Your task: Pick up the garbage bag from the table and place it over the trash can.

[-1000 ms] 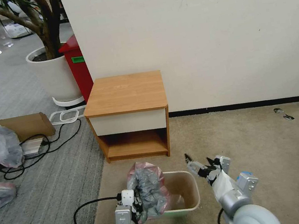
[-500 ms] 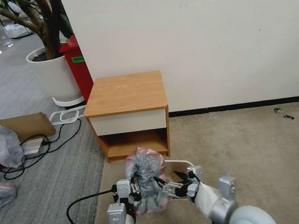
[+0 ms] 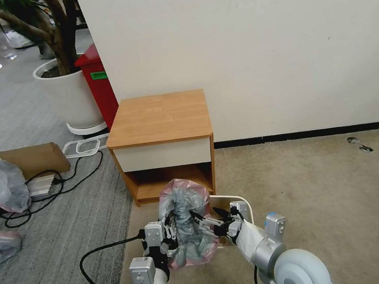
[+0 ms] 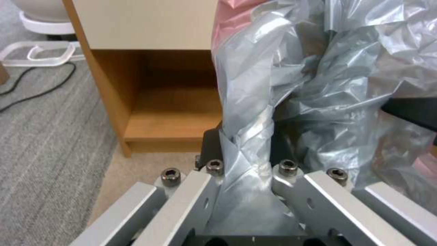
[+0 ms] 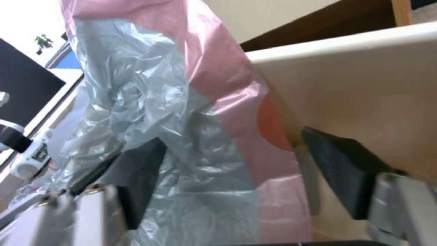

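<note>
The garbage bag [image 3: 185, 223], crumpled grey plastic with a pink edge, hangs in a bunch well above the floor in front of the table [image 3: 160, 118]. My left gripper [image 3: 169, 234] is shut on a twisted grey fold of the garbage bag [image 4: 255, 112], pinched in my left gripper [image 4: 245, 160]. My right gripper [image 3: 205, 216] is open at the bag's right side. Its black pads [image 5: 346, 171] straddle the pink-and-grey garbage bag [image 5: 182, 119] without pinching it. The cream trash can [image 3: 241, 203] stands behind the bag and my right arm, mostly hidden; its wall [image 5: 364, 92] is close by.
A red bin [image 3: 98, 89] and a white planter [image 3: 68, 96] stand left of the table by the wall. Cardboard [image 3: 35, 158], black cables [image 3: 53, 186] and plastic bundles [image 3: 4, 186] lie on the grey carpet at left. Beige carpet [image 3: 324, 188] is free at right.
My right gripper has swung left from beside the trash can to the bag's right side. The left gripper has raised the bag slightly, and the can is now mostly hidden.
</note>
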`<state>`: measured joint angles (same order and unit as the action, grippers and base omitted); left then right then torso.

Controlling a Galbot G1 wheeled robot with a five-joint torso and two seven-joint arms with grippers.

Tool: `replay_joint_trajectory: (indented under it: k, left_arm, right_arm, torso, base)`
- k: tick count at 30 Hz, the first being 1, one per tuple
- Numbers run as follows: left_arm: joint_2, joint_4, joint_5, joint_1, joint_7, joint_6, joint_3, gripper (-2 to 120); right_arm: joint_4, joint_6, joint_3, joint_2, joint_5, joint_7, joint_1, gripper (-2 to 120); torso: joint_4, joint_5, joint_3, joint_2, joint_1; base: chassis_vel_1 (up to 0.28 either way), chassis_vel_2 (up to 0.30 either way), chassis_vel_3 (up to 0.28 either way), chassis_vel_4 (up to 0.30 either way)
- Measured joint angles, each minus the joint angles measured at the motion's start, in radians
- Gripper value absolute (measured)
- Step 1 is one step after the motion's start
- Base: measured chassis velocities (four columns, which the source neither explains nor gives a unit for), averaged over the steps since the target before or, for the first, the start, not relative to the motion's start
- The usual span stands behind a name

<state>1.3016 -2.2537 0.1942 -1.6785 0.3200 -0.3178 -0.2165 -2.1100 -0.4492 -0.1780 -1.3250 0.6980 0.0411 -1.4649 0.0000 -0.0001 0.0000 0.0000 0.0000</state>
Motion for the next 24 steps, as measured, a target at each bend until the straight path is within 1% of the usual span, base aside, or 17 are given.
replay_joint_trajectory:
  k: [2,3,6,7,8,11,12,13,14,15,16,19,20,24]
  left_arm:
    - [0.000,0.000,0.015,0.001,0.000,-0.001,-0.001,5]
    - [0.000,0.000,0.015,0.001,0.000,-0.001,-0.001,5]
    - [-0.001,0.002,0.034,0.005,0.000,-0.005,-0.004,5]
    - [-0.001,0.003,0.039,0.006,0.000,-0.006,-0.004,5]
    - [-0.001,0.003,0.039,0.006,0.000,-0.006,-0.004,5]
    - [0.000,0.003,0.048,0.008,0.000,-0.009,-0.005,5]
    - [0.001,0.003,0.052,0.008,0.001,-0.010,-0.005,5]
    - [0.001,0.003,0.052,0.008,0.001,-0.010,-0.005,5]
    - [0.003,0.003,0.057,0.007,0.002,-0.012,-0.005,5]
    - [0.004,0.003,0.060,0.007,0.002,-0.013,-0.005,5]
    - [0.006,0.002,0.062,0.006,0.003,-0.014,-0.006,5]
    - [0.007,0.001,0.064,0.005,0.003,-0.015,-0.007,5]
    - [0.010,0.000,0.067,0.005,0.005,-0.020,-0.010,5]
    - [0.013,-0.003,0.075,0.005,0.006,-0.027,-0.011,5]
  right_arm:
    - [0.002,0.002,0.004,-0.002,0.001,-0.015,0.005,67]
    - [0.002,0.002,0.004,-0.002,0.001,-0.015,0.005,67]
    - [0.003,0.007,0.018,-0.005,0.002,-0.041,0.011,53]
    - [0.005,0.012,0.025,-0.006,0.002,-0.044,0.016,46]
    - [0.005,0.012,0.025,-0.006,0.002,-0.044,0.016,46]
    - [0.006,0.020,0.034,-0.008,-0.001,-0.045,0.025,34]
    - [0.006,0.022,0.036,-0.008,-0.003,-0.045,0.027,31]
    - [0.006,0.022,0.036,-0.008,-0.003,-0.045,0.027,31]
    - [0.004,0.023,0.038,-0.006,-0.010,-0.045,0.029,25]
    - [0.001,0.026,0.038,-0.005,-0.019,-0.044,0.030,21]
    - [-0.003,0.029,0.038,-0.003,-0.033,-0.044,0.031,14]
    - [-0.005,0.030,0.038,-0.002,-0.039,-0.043,0.032,11]
    - [-0.014,0.032,0.037,0.003,-0.050,-0.042,0.031,2]
    - [-0.033,0.033,0.028,0.011,-0.068,-0.041,0.016,0]
  torso:
    - [0.0000,0.0000,0.000,0.000,0.000]
    - [0.0000,0.0000,0.000,0.000,0.000]
    - [0.0000,0.0000,0.000,0.000,0.000]
    - [0.0000,0.0000,0.000,0.000,0.000]
    - [0.0000,0.0000,0.000,0.000,0.000]
    - [0.0000,0.0000,0.000,0.000,0.000]
    - [0.0000,0.0001,0.000,0.000,0.000]
    - [0.0000,0.0001,0.000,0.000,0.000]
    - [0.0000,0.0001,0.000,0.000,0.000]
    - [0.0000,0.0000,0.000,0.000,0.000]
    - [0.0000,0.0001,0.000,0.000,0.000]
    - [0.0000,0.0001,0.000,0.000,0.000]
    - [0.0001,0.0002,0.000,0.000,0.000]
    - [0.0001,0.0002,0.000,0.000,0.000]
  base:
    - [0.000,0.000,0.000,0.000]
    - [0.000,0.000,0.000,0.000]
    - [0.000,0.000,0.000,0.000]
    - [0.000,0.000,0.000,0.000]
    - [0.000,0.000,0.000,0.000]
    - [0.000,0.000,0.000,0.000]
    - [0.000,0.000,0.000,0.000]
    - [0.000,0.000,0.000,0.000]
    - [0.000,0.000,0.000,0.000]
    - [0.000,0.000,0.000,0.000]
    - [0.000,0.000,0.000,0.000]
    - [0.000,0.000,0.000,0.000]
    - [0.000,0.000,0.000,0.000]
    - [0.000,0.000,0.000,0.000]
